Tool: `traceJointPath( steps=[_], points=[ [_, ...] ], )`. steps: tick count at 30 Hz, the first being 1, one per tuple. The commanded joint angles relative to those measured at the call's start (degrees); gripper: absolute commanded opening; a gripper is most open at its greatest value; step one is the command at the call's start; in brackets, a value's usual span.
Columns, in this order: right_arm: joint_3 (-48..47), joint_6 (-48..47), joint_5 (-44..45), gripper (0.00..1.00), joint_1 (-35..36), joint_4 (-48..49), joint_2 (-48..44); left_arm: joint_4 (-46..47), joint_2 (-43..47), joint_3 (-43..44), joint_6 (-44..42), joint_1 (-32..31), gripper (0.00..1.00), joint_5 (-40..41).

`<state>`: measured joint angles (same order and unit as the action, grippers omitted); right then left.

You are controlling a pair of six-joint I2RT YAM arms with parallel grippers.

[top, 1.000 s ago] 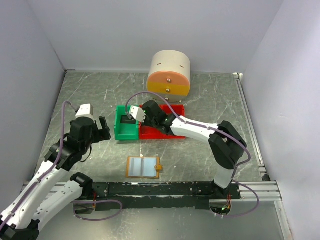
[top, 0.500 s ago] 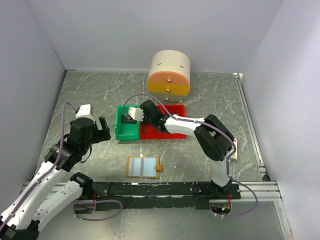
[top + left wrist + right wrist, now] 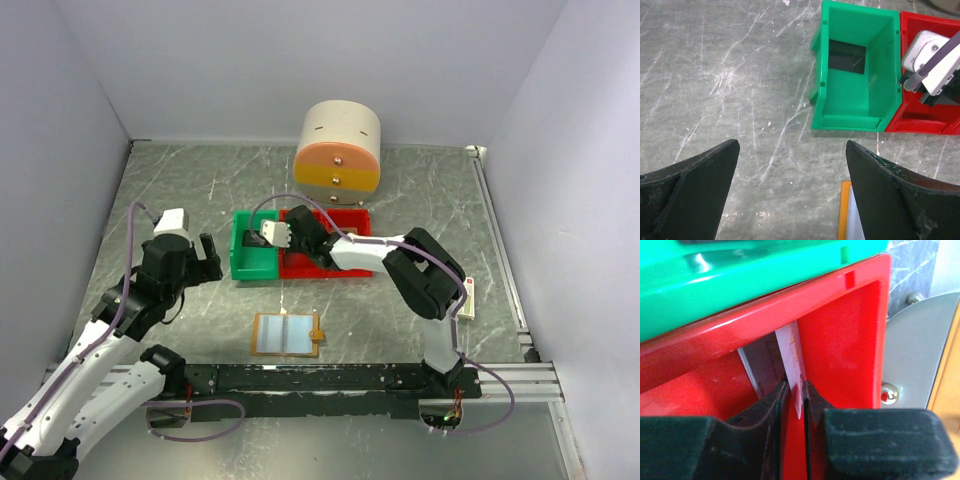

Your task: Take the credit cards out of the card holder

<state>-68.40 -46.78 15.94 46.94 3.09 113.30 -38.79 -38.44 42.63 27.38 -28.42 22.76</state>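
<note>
The card holder [image 3: 287, 334] lies open on the table near the front, pale blue inside with an orange rim; its edge shows in the left wrist view [image 3: 844, 212]. My right gripper [image 3: 303, 243] reaches into the red bin [image 3: 350, 272]. In the right wrist view it [image 3: 795, 390] is slightly open and opening, with a pale credit card [image 3: 792, 351] edge-on between its fingers. A grey credit card [image 3: 764, 365] leans on the bin wall behind it. My left gripper [image 3: 207, 262] is open and empty, hovering left of the green bin [image 3: 252, 262] and apart from the holder [image 3: 791, 145].
The green bin [image 3: 857, 75] holds a dark flat rectangle [image 3: 846, 56] at its bottom and touches the red bin [image 3: 926, 120]. A round cream-and-orange drawer unit [image 3: 339, 147] stands behind the bins. A small white box [image 3: 467, 297] lies at the right.
The right arm's elbow has folded in towards the left, uncovering the small white box. Its gripper has come down into the red bin. The left arm has hardly moved.
</note>
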Motion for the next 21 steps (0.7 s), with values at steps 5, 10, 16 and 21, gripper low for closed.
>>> traceJointPath(
  steps=[5, 10, 16, 21],
  points=[
    [2.1, 0.0, -2.3, 0.27, -0.5, -0.1, -0.5, 2.0, -0.2, -0.2, -1.1, 0.3, 1.00, -0.7],
    [2.1, 0.8, -2.1, 0.31, -0.6, -0.3, -1.1, 2.0, -0.2, -0.3, -1.1, 0.3, 1.00, -0.8],
    [1.9, 1.6, -3.6, 0.46, -0.7, -1.2, -2.6, 2.2, -0.5, -0.3, -1.2, 0.3, 1.00, -1.3],
    [2.1, 2.6, -4.8, 0.47, -0.7, -1.7, -4.1, 2.2, -0.5, -0.3, -1.2, 0.3, 1.00, -1.3]
  ],
)
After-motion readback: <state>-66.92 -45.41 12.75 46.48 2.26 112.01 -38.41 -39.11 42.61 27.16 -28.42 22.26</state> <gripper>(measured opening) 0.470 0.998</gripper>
